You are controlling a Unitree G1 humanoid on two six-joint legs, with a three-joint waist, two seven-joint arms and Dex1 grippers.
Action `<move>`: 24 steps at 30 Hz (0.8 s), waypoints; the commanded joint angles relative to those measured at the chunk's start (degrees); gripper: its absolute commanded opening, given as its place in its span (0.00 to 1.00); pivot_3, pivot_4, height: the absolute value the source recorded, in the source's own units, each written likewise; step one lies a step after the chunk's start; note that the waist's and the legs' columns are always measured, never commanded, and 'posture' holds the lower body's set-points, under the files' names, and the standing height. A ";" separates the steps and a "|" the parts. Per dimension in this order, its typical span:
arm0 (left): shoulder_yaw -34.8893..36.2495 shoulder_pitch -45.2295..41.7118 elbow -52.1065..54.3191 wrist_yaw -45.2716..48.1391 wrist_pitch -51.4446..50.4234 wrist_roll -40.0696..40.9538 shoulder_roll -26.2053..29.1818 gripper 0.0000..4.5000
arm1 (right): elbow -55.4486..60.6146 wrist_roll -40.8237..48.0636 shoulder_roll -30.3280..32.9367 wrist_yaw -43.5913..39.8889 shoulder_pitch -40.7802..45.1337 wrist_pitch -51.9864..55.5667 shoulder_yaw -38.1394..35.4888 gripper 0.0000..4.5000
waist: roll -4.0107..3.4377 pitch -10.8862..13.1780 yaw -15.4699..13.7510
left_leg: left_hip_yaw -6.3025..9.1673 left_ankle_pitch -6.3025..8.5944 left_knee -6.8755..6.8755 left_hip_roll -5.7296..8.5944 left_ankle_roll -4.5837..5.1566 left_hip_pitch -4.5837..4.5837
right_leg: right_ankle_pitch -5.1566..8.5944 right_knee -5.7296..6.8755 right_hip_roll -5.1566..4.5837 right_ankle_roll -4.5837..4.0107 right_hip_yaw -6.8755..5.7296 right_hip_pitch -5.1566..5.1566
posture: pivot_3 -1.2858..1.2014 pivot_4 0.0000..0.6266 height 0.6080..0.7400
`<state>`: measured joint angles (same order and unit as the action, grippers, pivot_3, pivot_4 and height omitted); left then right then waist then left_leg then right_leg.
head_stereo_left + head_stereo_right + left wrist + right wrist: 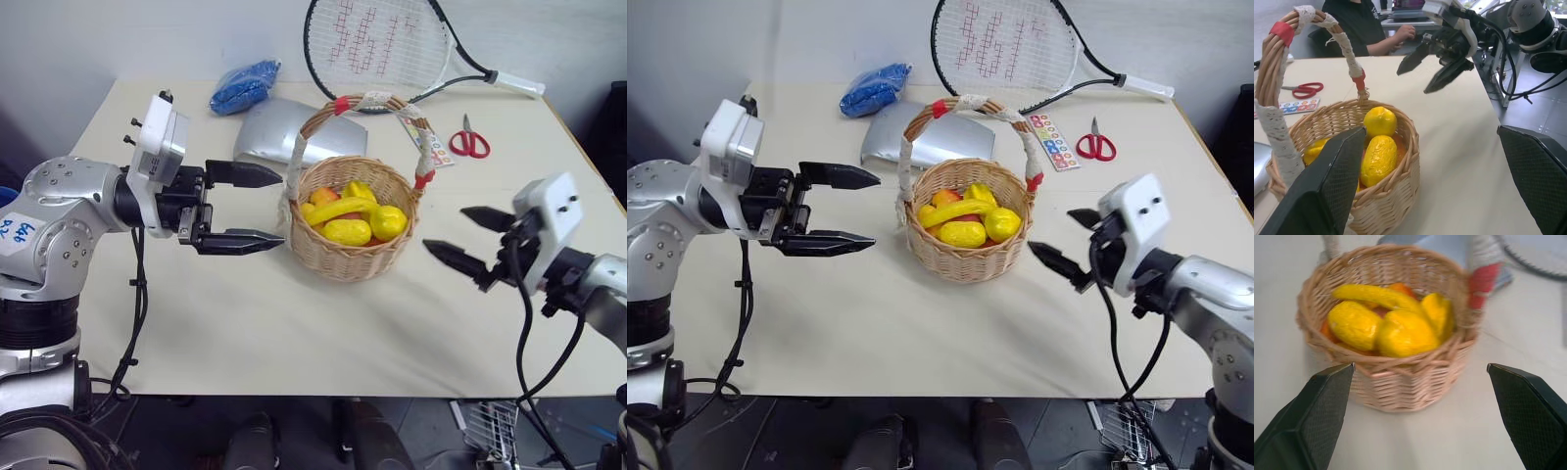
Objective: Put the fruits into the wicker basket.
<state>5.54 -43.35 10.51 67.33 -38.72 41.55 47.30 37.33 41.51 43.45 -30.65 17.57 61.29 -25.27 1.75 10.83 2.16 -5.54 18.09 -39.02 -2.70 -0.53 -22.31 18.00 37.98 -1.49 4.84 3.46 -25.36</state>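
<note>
**Inspector:** Where did the task's things stand when you checked?

**Operator:** I found the wicker basket (345,217) upright near the middle of the table (294,333), with the fruits inside it: the banana (338,209) lay across two lemons (348,232), with orange-red pieces beneath. I saw no fruit on the tabletop.

**Inspector:** And the claws?

**Operator:** The left gripper (253,208) hovered just beside the basket's left wall, jaws spread, empty. The right gripper (468,239) hung to the basket's right, apart from it, jaws also spread, holding nothing.

**Inspector:** Your judgement of the step?

**Operator:** I judged the loading done. To finish well, I would bring the right gripper in to close on the arched handle (364,106) (a snag would tip the basket).

**Inspector:** Surroundings?

**Operator:** The table was pale and matte. On the far side lay a silver pouch (266,130), a blue bag (244,86), red scissors (469,140) and a racket (377,44). A seated person (1364,24) showed in the left wrist view.
</note>
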 commanded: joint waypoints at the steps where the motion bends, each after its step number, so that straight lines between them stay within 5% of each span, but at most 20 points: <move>1: -0.32 -1.99 -0.04 0.44 1.80 -0.47 -0.91 1.00 | -3.78 -2.14 -4.62 5.53 5.33 -5.18 1.47 0.99 | 0.00 0.00 0.28 | 0.01 -0.01 0.00 -0.01 -0.02 0.00 | 0.00 0.01 0.02 -0.01 0.00 0.00 | 0.52 0.24 1.00; 5: -0.87 -2.42 -0.20 0.39 2.24 -0.75 -2.29 1.00 | -9.98 -6.11 -15.75 11.86 10.37 -10.85 8.53 0.99 | 0.02 -0.02 0.77 | 0.04 -0.08 0.02 -0.04 -0.14 -0.03 | 0.00 0.02 0.04 -0.01 0.00 -0.03 | 0.52 0.24 1.00; 11: -0.39 -2.18 0.60 -0.05 1.54 -0.52 -1.97 1.00 | -20.67 -14.77 -23.62 17.86 15.90 -20.69 13.94 0.95 | 0.01 -0.01 0.98 | 0.02 -0.08 0.06 -0.02 -0.15 -0.12 | 0.01 0.01 -0.06 -0.02 -0.02 -0.13 | 0.52 0.24 1.00; 14: 0.18 -1.55 1.56 -0.27 1.07 -0.10 -1.36 1.00 | -24.28 -18.39 -22.76 18.15 16.82 -23.10 15.70 0.79 | 0.01 -0.01 0.92 | 0.02 -0.08 0.02 -0.01 -0.14 -0.12 | 0.00 0.02 -0.09 -0.02 -0.05 -0.13 | 0.52 0.24 1.00; 23: 1.81 -2.16 1.85 -4.47 -1.59 1.43 -2.34 1.00 | -22.35 -17.55 -22.62 14.52 14.36 -26.62 14.64 0.08 | 0.01 -0.01 0.97 | 0.05 -0.08 0.04 -0.03 -0.15 -0.12 | 0.01 0.03 -0.07 -0.02 -0.06 -0.12 | 0.52 0.24 1.00; 24: 1.91 -2.69 1.62 -4.84 -1.96 1.75 -2.63 1.00 | -22.15 -17.49 -22.49 14.25 14.13 -26.92 14.36 0.06 | 0.01 -0.01 0.93 | 0.05 -0.08 0.04 -0.03 -0.14 -0.11 | 0.00 0.04 -0.08 -0.02 -0.06 -0.12 | 0.52 0.24 1.00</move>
<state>5.75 -44.38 11.11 63.59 -40.27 41.44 44.90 11.93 23.24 20.25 -15.56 31.62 36.19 -9.42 1.76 10.82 3.09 -5.49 18.01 -38.99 -2.72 -0.67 -22.43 18.00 38.03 -1.57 4.82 3.40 -25.48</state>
